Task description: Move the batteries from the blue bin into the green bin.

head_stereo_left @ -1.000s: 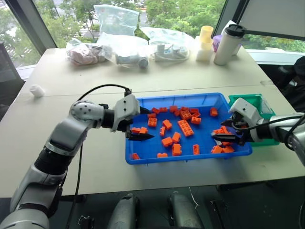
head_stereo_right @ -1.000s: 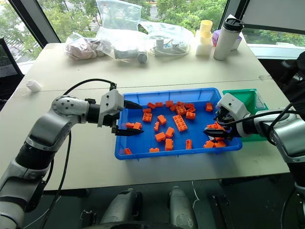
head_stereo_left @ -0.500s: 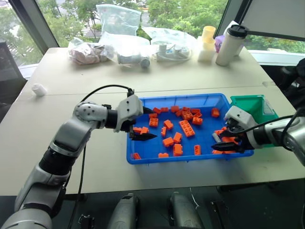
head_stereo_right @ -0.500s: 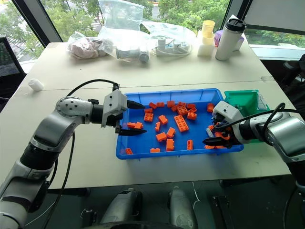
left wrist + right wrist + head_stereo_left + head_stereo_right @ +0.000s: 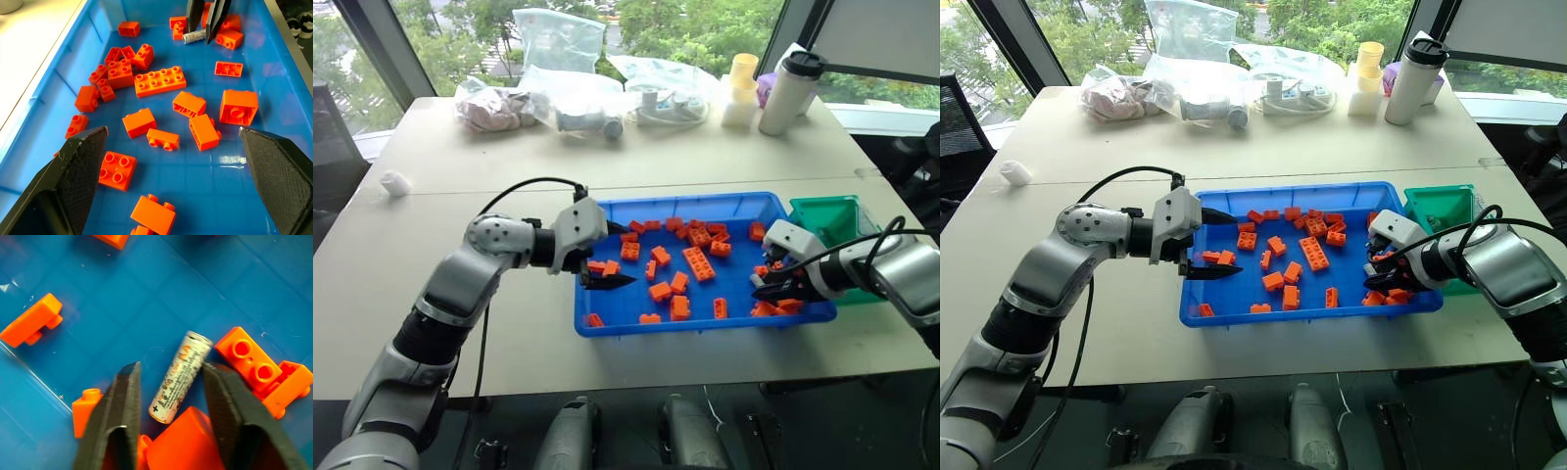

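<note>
The right gripper (image 5: 168,382) reaches steeply down into the blue bin (image 5: 607,323) at its 3 o'clock end, fingers narrowly apart astride a battery (image 5: 180,377) lying among orange bricks (image 5: 160,81). The left gripper (image 5: 607,280) hovers wide open at 9 o'clock. The green bin (image 5: 830,217) is just beside.

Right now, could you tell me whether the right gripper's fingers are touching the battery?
Cannot tell. In the right wrist view the battery lies between the right gripper fingers; one fingertip looks pressed against it, with blue showing beside the other.
</note>
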`<action>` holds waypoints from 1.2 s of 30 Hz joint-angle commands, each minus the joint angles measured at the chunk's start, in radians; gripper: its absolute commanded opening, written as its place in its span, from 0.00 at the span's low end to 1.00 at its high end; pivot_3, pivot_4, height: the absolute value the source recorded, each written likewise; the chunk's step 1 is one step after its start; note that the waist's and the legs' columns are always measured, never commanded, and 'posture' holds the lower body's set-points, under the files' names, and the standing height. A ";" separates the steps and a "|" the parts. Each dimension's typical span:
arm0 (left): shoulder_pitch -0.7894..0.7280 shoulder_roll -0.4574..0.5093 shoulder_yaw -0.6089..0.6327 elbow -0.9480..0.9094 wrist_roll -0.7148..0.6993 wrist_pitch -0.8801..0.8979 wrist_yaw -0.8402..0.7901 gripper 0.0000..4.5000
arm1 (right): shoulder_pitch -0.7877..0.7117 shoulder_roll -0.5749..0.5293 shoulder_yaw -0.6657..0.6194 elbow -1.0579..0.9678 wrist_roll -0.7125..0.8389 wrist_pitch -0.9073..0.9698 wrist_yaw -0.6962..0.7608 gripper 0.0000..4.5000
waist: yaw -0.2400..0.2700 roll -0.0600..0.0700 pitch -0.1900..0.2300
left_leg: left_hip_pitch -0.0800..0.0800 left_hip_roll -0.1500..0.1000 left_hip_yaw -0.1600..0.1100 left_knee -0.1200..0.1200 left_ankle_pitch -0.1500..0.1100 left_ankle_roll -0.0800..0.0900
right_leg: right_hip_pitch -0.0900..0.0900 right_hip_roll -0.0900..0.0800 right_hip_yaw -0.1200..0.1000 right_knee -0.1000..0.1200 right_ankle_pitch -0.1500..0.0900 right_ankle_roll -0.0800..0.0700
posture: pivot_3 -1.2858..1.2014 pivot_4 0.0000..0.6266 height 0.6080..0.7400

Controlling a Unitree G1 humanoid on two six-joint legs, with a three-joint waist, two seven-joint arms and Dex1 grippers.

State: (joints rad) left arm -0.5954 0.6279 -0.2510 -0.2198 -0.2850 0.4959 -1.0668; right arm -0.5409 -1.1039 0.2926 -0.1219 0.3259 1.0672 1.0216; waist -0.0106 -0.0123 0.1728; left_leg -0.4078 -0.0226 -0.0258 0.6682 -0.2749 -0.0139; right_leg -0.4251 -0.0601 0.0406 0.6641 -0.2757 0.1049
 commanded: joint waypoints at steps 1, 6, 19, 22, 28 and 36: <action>-0.003 0.005 0.018 -0.033 -0.006 0.000 0.004 1.00 | -0.014 0.016 -0.004 0.000 -0.008 0.004 0.007 0.01 | 0.000 0.000 0.000 | 0.000 0.000 0.000 0.000 0.000 0.000 | 0.000 0.000 0.000 0.000 0.000 0.000 | 0.52 0.24 1.00; -0.005 0.006 0.018 -0.033 -0.008 0.000 0.002 1.00 | -0.037 0.052 -0.062 0.001 0.014 0.022 -0.008 0.00 | -0.001 0.000 0.000 | 0.000 0.000 0.000 0.000 0.000 0.000 | 0.000 0.000 0.000 0.000 0.000 0.000 | 0.52 0.24 1.00; -0.131 -0.122 0.109 0.010 -0.169 0.056 0.022 1.00 | -0.075 0.094 -0.663 0.155 0.098 0.003 -0.240 0.00 | 0.022 -0.001 -0.001 | -0.001 -0.001 0.000 -0.001 0.000 0.000 | 0.000 -0.001 -0.001 -0.001 0.000 0.000 | 0.52 0.24 1.00; -0.154 -0.136 0.090 0.039 -0.156 0.037 0.013 1.00 | -0.019 0.069 -0.678 0.194 0.061 -0.027 -0.284 0.00 | 0.021 -0.001 -0.001 | -0.001 -0.001 0.001 0.000 0.000 0.000 | 0.000 -0.001 0.000 0.000 0.000 0.000 | 0.52 0.24 1.00; -0.177 -0.146 0.073 0.076 -0.144 0.019 -0.005 1.00 | 0.045 0.062 -0.654 0.256 0.005 -0.087 -0.336 0.00 | 0.007 0.000 -0.001 | 0.000 -0.001 0.001 -0.001 0.000 0.000 | -0.001 0.000 0.001 0.001 0.000 0.000 | 0.52 0.24 1.00; -0.167 -0.124 0.079 0.066 -0.138 0.035 -0.013 1.00 | 0.065 0.061 -0.623 0.283 -0.020 -0.126 -0.337 0.56 | -0.003 0.000 -0.001 | 0.000 0.000 0.001 -0.001 0.000 0.000 | 0.000 0.001 0.001 0.001 0.000 0.000 | 0.52 0.24 1.00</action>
State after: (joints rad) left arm -0.7502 0.4943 -0.1828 -0.1275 -0.4228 0.5348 -1.0791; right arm -0.4698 -1.0111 -0.3193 0.1725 0.3167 0.9659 0.6874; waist -0.0140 -0.0124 0.1718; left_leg -0.4076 -0.0226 -0.0247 0.6676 -0.2749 -0.0139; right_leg -0.4256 -0.0593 0.0414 0.6646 -0.2756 0.1051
